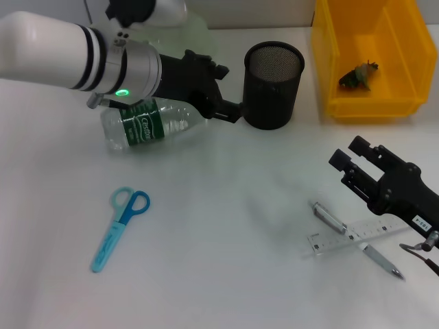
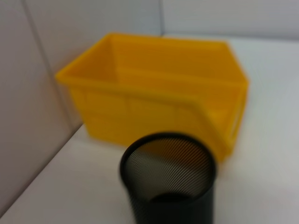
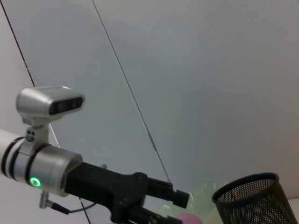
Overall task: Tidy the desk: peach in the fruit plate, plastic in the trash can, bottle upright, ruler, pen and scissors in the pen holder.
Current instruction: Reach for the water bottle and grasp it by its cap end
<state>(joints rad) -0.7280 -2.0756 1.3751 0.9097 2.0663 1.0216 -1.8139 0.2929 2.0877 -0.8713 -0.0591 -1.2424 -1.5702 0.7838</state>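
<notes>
A clear bottle with a green label [image 1: 147,125] lies on its side at the back left. My left gripper [image 1: 225,92] hovers at its neck end with jaws apart, next to the black mesh pen holder [image 1: 273,86], which also shows in the left wrist view [image 2: 169,186]. Blue scissors [image 1: 120,226] lie at the front left. A clear ruler [image 1: 357,236] lies across a silver pen [image 1: 329,218] at the front right. My right gripper [image 1: 348,152] is open and empty just behind them. Crumpled plastic [image 1: 358,77] lies in the yellow bin [image 1: 329,62]. A pink peach [image 3: 189,218] lies in the pale green plate [image 1: 199,31].
The yellow bin [image 2: 154,93] stands at the back right, close to the pen holder [image 3: 252,200]. The left arm [image 1: 75,51] reaches across the back left and hides most of the plate. The left gripper [image 3: 180,198] also shows in the right wrist view.
</notes>
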